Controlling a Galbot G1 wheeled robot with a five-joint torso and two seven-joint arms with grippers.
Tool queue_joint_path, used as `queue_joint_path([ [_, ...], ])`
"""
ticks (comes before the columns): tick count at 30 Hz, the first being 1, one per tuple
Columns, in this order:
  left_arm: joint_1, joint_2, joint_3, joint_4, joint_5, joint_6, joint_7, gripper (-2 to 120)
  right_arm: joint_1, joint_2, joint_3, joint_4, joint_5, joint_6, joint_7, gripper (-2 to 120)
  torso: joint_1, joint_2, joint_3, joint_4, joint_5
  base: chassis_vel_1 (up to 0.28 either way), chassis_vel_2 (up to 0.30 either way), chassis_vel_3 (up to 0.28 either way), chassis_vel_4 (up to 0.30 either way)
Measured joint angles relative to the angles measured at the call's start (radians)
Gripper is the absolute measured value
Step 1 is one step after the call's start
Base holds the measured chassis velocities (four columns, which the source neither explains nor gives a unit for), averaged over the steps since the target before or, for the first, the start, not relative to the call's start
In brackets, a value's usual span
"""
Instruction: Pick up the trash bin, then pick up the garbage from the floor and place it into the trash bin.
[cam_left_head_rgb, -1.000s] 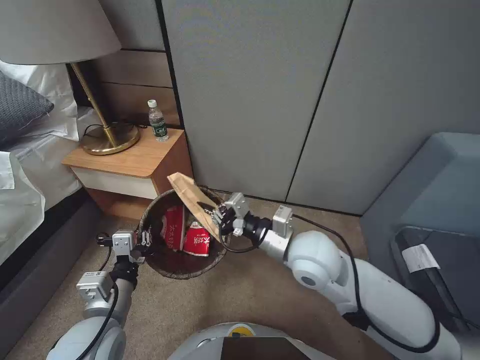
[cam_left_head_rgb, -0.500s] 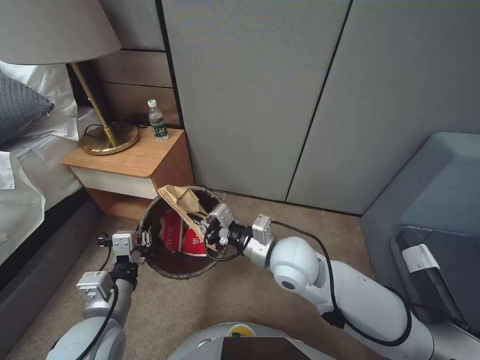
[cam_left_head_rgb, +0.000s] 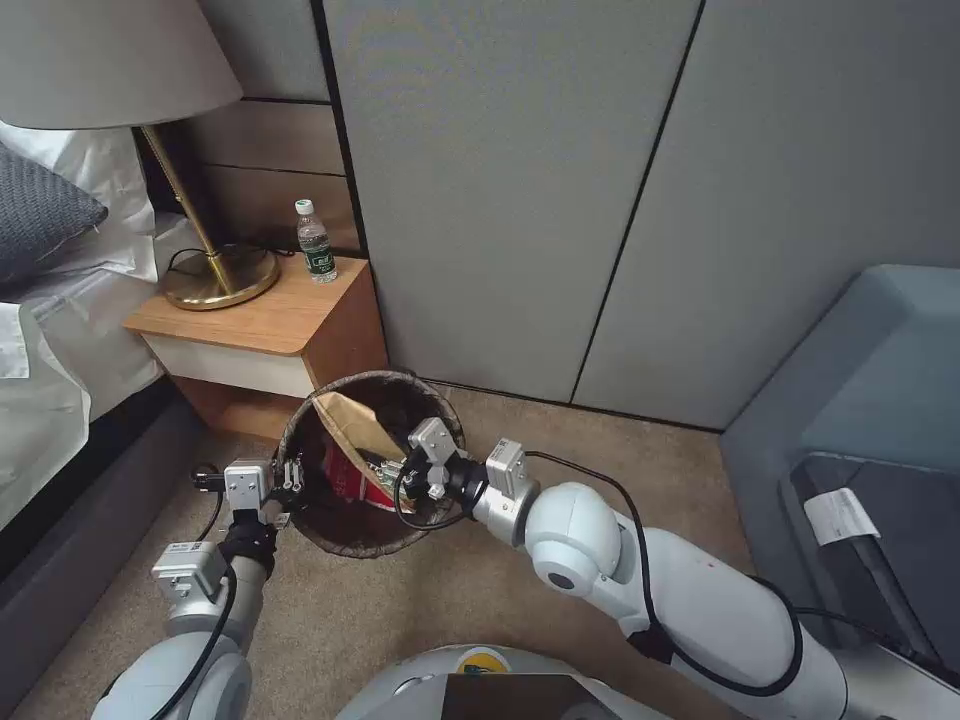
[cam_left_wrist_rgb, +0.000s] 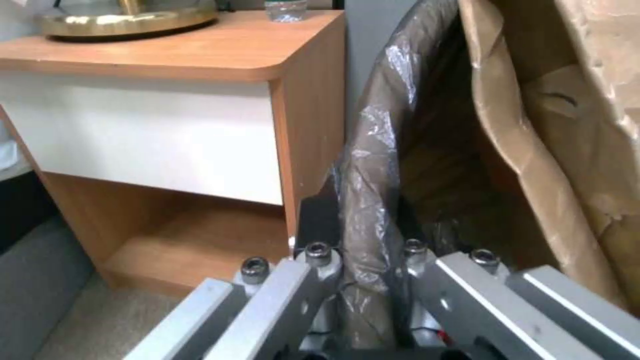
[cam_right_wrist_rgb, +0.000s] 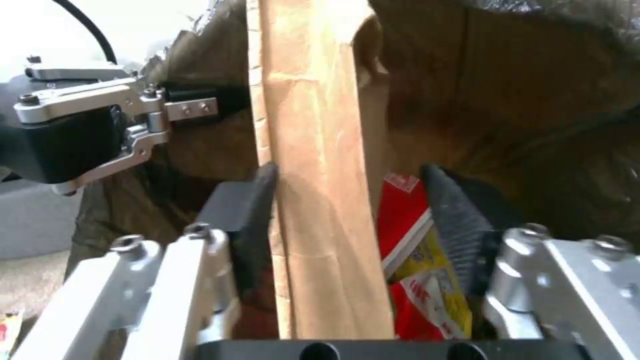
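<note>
The trash bin (cam_left_head_rgb: 300, 432) is held up off the carpet beside the nightstand, its rim wrapped in a crinkled brown bag. My left gripper (cam_left_head_rgb: 288, 478) is shut on the near-left rim; the left wrist view shows its fingers (cam_left_wrist_rgb: 320, 260) clamping the liner-covered rim (cam_left_wrist_rgb: 373, 165). My right gripper (cam_left_head_rgb: 395, 470) reaches down inside the bin. In the right wrist view it (cam_right_wrist_rgb: 347, 210) is open, with the tan paper bag (cam_right_wrist_rgb: 320, 125) between its pads, touching one pad and clear of the other. The paper bag (cam_left_head_rgb: 350, 425) leans inside the bin over red-and-white packets (cam_left_head_rgb: 342, 472).
A wooden nightstand (cam_left_head_rgb: 260, 320) with a brass lamp base (cam_left_head_rgb: 220, 278) and a water bottle (cam_left_head_rgb: 316, 242) stands just behind the bin. The bed (cam_left_head_rgb: 60, 400) lies on the left, a grey-blue seat (cam_left_head_rgb: 880, 370) on the right. Open carpet (cam_left_head_rgb: 480, 590) lies in front.
My right gripper has moved down and left into the bin, carrying the paper bag from above the rim to inside, and its fingers have opened. The left gripper has stayed put.
</note>
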Motion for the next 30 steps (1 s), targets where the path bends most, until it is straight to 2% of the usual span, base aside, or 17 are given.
queue_joint_path([
  [4,-0.002,0.001,0.000,0.004,-0.001,0.000,0.000,0,0.001,0.000,0.001,0.003,0.001,0.000,0.004,76,0.000,0.000,0.000,0.0000,0.0000,0.000,0.000,0.000,0.000],
  [5,-0.002,0.001,0.000,0.004,-0.001,0.000,0.000,0,0.001,0.000,0.001,0.003,0.001,0.000,0.004,76,0.000,0.000,0.000,0.0000,0.0000,0.000,0.000,0.000,0.000],
  [8,-0.003,0.002,0.000,0.006,-0.002,0.000,0.000,0,0.003,0.002,0.008,0.012,0.001,0.000,0.006,90,0.000,0.000,0.000,0.0000,0.0000,0.000,0.000,0.000,0.000],
  [9,-0.003,0.002,0.000,0.006,-0.002,0.000,0.000,0,0.003,0.002,0.008,0.012,0.001,0.000,0.006,90,0.000,0.000,0.000,0.0000,0.0000,0.000,0.000,0.000,0.000],
  [11,-0.004,0.002,-0.001,0.006,-0.002,0.000,0.000,0,0.003,0.001,0.016,0.025,0.005,0.001,0.008,98,0.000,0.000,0.000,0.0000,0.0001,0.000,0.000,0.000,0.000],
  [16,-0.005,0.003,-0.002,0.007,-0.002,0.000,0.000,0,-0.004,-0.010,0.042,0.055,0.018,0.001,0.010,100,0.000,0.000,0.000,0.0000,0.0001,0.000,0.000,0.000,0.000],
  [30,-0.005,-0.001,0.000,0.010,0.000,0.000,-0.001,0,-0.109,-0.099,0.196,0.195,0.057,0.007,-0.023,100,0.000,0.000,0.000,-0.0001,0.0003,0.000,0.000,0.000,0.000],
])
